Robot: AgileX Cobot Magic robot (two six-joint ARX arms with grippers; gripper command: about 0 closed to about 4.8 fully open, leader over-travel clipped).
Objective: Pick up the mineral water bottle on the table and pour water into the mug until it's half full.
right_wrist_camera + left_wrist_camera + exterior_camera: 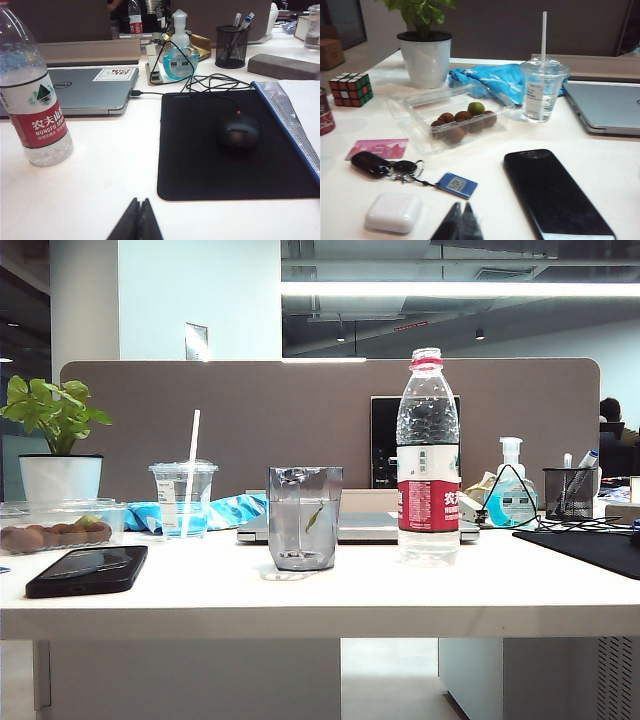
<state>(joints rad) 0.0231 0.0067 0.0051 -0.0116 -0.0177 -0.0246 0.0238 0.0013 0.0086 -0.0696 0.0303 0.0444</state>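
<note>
The mineral water bottle (428, 465) stands upright on the white table (300, 595), uncapped, with a red-and-white label and water low inside; it also shows in the right wrist view (31, 95). The smoky-grey faceted mug (305, 517) stands to its left, holding water to well above half. Neither arm appears in the exterior view. My left gripper (460, 206) is shut and empty above the table near a phone. My right gripper (140, 201) is shut and empty over bare table, well short of the bottle.
A black phone (88, 569), a lidded cup with a straw (183, 499), a fruit tray (60, 525) and a potted plant (58, 445) sit left. A laptop (355, 525) lies behind. A mouse (237, 131) on a black mat (225, 150), a blue pump dispenser (179, 57) and keys (385, 166) are nearby.
</note>
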